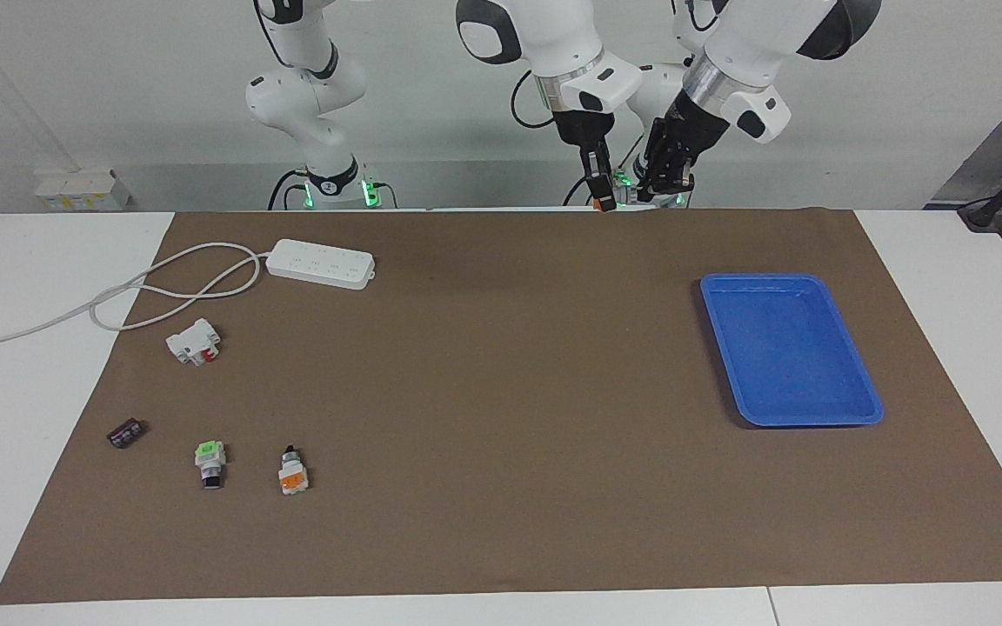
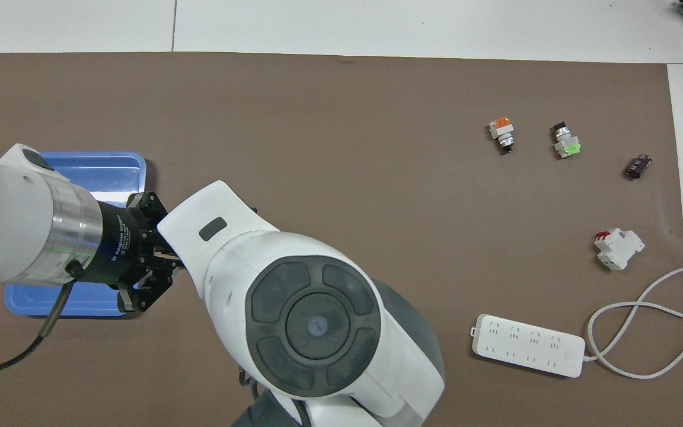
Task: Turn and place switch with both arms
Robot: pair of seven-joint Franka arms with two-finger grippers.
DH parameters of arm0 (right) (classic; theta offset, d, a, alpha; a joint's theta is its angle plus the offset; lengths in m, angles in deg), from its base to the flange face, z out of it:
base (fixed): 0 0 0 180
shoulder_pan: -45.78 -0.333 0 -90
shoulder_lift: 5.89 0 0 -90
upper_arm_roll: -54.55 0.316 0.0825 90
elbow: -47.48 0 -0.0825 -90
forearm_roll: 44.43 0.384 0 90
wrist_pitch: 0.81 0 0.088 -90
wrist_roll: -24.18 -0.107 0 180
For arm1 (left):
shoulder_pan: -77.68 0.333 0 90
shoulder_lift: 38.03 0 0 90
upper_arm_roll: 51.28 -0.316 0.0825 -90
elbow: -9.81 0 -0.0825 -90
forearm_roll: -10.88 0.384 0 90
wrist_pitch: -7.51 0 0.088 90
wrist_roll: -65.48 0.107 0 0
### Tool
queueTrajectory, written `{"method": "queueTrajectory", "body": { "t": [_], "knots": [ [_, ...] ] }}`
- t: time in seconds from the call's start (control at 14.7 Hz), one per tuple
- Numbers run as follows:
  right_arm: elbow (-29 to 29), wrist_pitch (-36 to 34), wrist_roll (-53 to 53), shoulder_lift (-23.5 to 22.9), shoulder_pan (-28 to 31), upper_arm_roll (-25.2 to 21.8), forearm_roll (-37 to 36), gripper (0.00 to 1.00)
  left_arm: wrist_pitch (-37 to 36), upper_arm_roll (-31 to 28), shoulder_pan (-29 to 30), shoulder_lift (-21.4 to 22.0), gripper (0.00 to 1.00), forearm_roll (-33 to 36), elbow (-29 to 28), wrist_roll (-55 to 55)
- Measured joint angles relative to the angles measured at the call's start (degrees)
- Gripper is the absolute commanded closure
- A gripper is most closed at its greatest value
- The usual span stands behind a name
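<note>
My right gripper (image 1: pixel 601 196) hangs high over the robots' edge of the brown mat, shut on the switch (image 1: pixel 605 205); only the switch's orange-red end shows below the fingertips. In the overhead view the right arm's own bulk hides that gripper and the switch. My left gripper (image 1: pixel 664 184) (image 2: pixel 158 261) is raised beside it, a short gap away, shut on something thin. A second switch (image 1: pixel 292 475) (image 2: pixel 501 131) with a black knob and orange face lies on the mat, far from the robots, toward the right arm's end.
A blue tray (image 1: pixel 849 409) (image 2: pixel 110 160) sits toward the left arm's end. A green-capped switch (image 1: pixel 210 461) (image 2: pixel 565 142), a dark cylinder (image 1: pixel 125 432) (image 2: pixel 638 166), a white block with a red part (image 1: pixel 195 341) (image 2: pixel 617 248) and a power strip (image 1: pixel 320 263) (image 2: pixel 528 345) lie toward the right arm's end.
</note>
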Motion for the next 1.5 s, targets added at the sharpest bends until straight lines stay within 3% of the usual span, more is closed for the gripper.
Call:
{"method": "queueTrajectory", "body": {
  "t": [0.95, 1.5],
  "knots": [
    [-0.9, -1.0, 0.0, 0.1, -0.3, 0.2, 0.1, 1.00, -12.8, 0.3, 0.0, -9.3, 1.00, 0.0, 10.0, -2.8],
    [-1.4, -2.4, 0.0, 0.3, -0.6, 0.6, 0.3, 1.00, -17.5, 0.4, -0.4, -11.6, 1.00, 0.4, 11.8, -2.9]
  ]
}}
